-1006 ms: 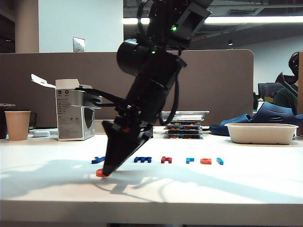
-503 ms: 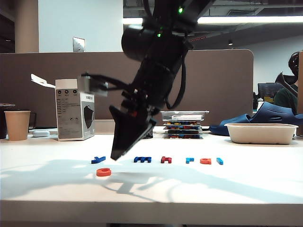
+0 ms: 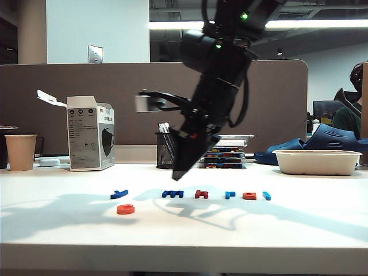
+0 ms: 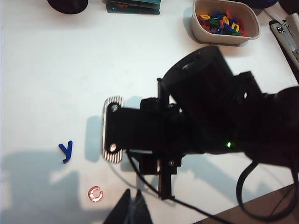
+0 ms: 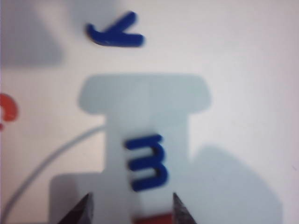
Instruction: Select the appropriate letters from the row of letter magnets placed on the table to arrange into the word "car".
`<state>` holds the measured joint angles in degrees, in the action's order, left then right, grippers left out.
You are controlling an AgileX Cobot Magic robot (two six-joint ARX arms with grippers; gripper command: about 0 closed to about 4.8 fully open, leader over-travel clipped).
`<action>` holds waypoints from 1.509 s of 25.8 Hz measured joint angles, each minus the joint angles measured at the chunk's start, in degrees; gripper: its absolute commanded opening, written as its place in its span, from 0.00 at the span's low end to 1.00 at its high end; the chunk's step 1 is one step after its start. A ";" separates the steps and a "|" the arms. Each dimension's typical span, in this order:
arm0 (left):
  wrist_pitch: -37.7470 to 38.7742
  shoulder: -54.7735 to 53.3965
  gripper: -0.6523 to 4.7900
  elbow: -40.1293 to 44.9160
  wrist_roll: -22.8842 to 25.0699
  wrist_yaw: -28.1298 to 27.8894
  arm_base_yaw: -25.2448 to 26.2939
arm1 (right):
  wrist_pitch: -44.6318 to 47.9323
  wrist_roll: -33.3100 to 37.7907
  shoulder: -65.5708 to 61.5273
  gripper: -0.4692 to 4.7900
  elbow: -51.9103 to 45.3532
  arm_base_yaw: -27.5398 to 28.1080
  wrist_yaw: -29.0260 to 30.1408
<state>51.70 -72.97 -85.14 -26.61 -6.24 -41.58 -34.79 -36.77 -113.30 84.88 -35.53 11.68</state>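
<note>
Exterior view: the right gripper point(image 3: 179, 171) hangs above the table point(image 3: 184, 230), tips pointing down over the row of letter magnets point(image 3: 192, 195). The orange "c" point(image 3: 125, 209) lies alone in front of that row, near the dark blue "y" point(image 3: 119, 194). The light blue "r" point(image 3: 230, 195) and orange-red "a" point(image 3: 249, 196) sit in line, small and hard to read. The right wrist view is blurred; 2 fingertips point(image 5: 84, 210) stand apart with nothing between them, above the dark blue "m" point(image 5: 145, 162). The left gripper point(image 4: 131, 212) is cut off at the frame edge, its tips pressed together, empty; the right arm hides much of the table there.
</note>
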 measured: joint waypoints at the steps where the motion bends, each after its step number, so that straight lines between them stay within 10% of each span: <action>1: 0.00 0.00 0.11 0.00 0.00 0.00 0.00 | -0.09 0.00 -0.02 0.49 0.52 1.29 0.00; 18: 0.00 -0.02 0.11 -0.02 0.00 0.00 0.00 | -15.06 -0.52 0.04 0.62 1.29 12.94 1.42; 39: 0.00 -0.02 0.11 0.00 0.00 0.00 0.00 | -14.56 -6.51 0.02 0.62 0.00 13.55 4.96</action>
<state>51.70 -72.99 -85.14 -26.61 -6.24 -41.58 -49.34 -43.29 -113.27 84.88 -21.98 16.64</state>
